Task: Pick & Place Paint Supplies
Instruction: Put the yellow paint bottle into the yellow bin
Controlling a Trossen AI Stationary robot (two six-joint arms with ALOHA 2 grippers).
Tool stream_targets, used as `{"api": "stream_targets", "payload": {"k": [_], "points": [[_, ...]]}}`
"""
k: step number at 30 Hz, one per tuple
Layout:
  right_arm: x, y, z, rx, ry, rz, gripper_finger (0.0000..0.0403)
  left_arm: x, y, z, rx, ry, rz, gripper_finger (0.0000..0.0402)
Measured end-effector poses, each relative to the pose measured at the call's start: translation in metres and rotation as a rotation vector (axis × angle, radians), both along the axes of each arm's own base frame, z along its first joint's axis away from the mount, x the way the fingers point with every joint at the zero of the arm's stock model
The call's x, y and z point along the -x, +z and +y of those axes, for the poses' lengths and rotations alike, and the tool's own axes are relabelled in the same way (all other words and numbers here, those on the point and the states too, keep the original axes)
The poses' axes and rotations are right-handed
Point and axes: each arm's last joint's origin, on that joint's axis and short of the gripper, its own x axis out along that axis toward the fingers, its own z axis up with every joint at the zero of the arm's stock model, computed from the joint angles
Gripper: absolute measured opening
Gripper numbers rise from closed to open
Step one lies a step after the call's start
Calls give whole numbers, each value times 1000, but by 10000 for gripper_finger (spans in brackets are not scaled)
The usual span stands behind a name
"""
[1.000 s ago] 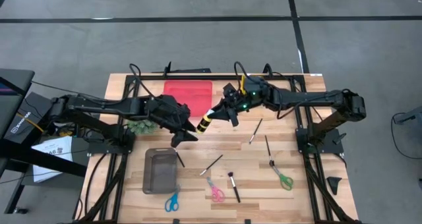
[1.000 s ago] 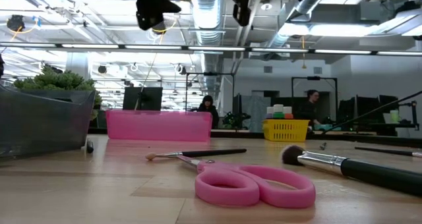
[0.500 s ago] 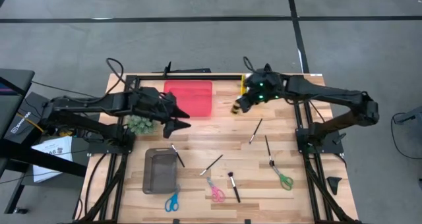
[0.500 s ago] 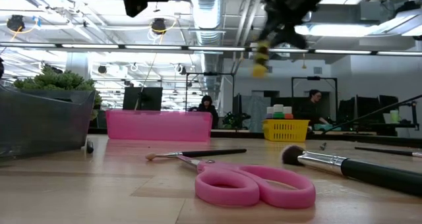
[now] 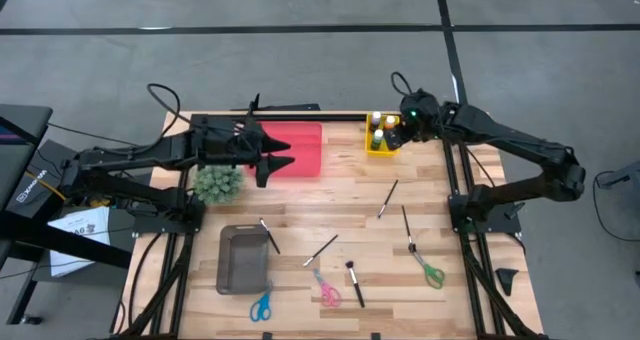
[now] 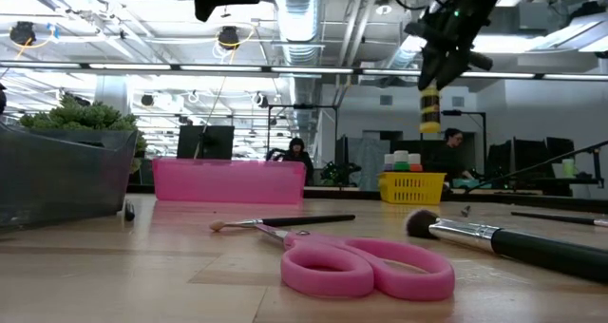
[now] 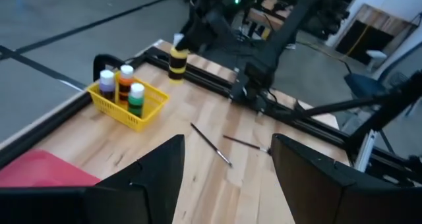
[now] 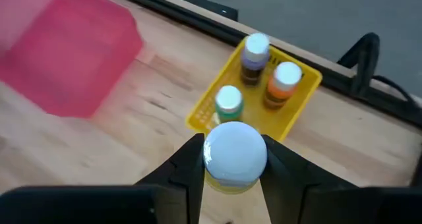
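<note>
While clamped in the right pincer [image 8: 232,168], the yellow-and-black paint bottle [image 6: 430,108] shows a white cap.

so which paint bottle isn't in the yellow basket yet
The yellow-and-black striped bottle: it hangs in the right end effector above the yellow basket, while the purple, orange and green ones stand inside.

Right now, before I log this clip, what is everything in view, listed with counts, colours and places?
Yellow basket: one, table's far edge, right of centre.
Paint bottles in basket: three; purple, orange, green.
Yellow-and-black paint bottle: one, held above the basket.
Pink tray: one, far edge, centre.
Green plant tuft: one, left side.
Grey bin: one, near left.
Paintbrushes: five, dark-handled, mid-table.
Scissors: three; blue, pink, green; near edge.
Left tool: open, over the pink tray.
Right tool: shut on the bottle.
</note>
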Motion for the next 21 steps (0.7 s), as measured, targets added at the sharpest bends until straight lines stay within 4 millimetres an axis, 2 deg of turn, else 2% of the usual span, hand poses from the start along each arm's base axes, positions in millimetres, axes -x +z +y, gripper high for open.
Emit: {"api": "stream_targets", "payload": {"k": [11,21], "points": [[2,-45,-10,41,6,42,110,0,2,3,-7,31,-19,220],[3,-71,-13,85,0,29,110,0,2,3,18,44,-24,220]]}}
